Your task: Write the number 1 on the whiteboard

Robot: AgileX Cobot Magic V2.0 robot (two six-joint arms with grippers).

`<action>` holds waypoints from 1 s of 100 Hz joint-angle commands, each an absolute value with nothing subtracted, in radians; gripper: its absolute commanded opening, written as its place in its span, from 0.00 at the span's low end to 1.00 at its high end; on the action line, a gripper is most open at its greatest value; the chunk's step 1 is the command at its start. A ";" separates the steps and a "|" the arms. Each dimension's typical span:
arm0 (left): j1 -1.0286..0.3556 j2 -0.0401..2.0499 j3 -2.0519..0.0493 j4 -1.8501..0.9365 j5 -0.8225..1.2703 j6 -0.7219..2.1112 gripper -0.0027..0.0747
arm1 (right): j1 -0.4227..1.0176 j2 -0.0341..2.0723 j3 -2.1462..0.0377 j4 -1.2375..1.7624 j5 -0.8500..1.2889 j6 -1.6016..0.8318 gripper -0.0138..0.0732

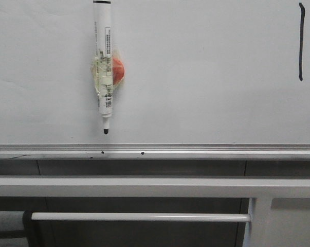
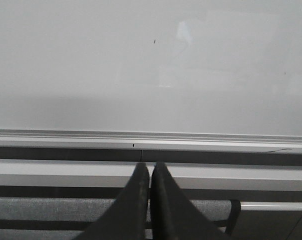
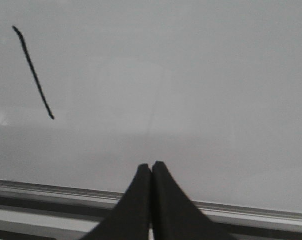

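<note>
The whiteboard [image 1: 206, 72] fills the front view, pale grey-white, with a silver edge rail [image 1: 196, 152] along its near side. A black stroke, the number 1 [image 1: 301, 41], stands at the far right of the board; the right wrist view shows the number 1 [image 3: 33, 72] as a slanted line. A white marker pen [image 1: 105, 67] lies on the board at the left, black tip toward the rail, with tape and an orange blob round its middle. My left gripper [image 2: 150, 166] is shut, empty, off the board by the rail. My right gripper [image 3: 151, 165] is shut, empty, over the board's near edge.
Below the rail run white horizontal metal bars [image 1: 144, 186], with a thinner white bar [image 1: 139, 217] lower down. A grey padded piece [image 1: 8, 224] with a black strap sits at the lower left. Two small dark dots [image 1: 142, 153] mark the rail.
</note>
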State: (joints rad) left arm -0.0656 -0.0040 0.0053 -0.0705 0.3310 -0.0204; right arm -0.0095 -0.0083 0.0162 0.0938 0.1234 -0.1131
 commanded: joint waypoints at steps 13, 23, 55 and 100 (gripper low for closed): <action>-0.073 -0.028 0.012 -0.080 0.266 -0.028 0.01 | -0.148 -0.026 0.041 0.055 0.112 -0.126 0.09; -0.073 -0.028 0.012 -0.080 0.266 -0.028 0.01 | -0.185 -0.026 0.041 0.049 0.125 -0.126 0.09; -0.073 -0.028 0.012 -0.080 0.266 -0.028 0.01 | -0.189 -0.026 0.041 0.000 0.178 -0.059 0.09; -0.073 -0.028 0.012 -0.080 0.266 -0.028 0.01 | -0.184 -0.026 0.041 0.000 0.322 -0.015 0.09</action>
State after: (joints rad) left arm -0.0656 -0.0040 0.0053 -0.0705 0.3310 -0.0204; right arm -0.1807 -0.0125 0.0162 0.0000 0.3241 -0.0177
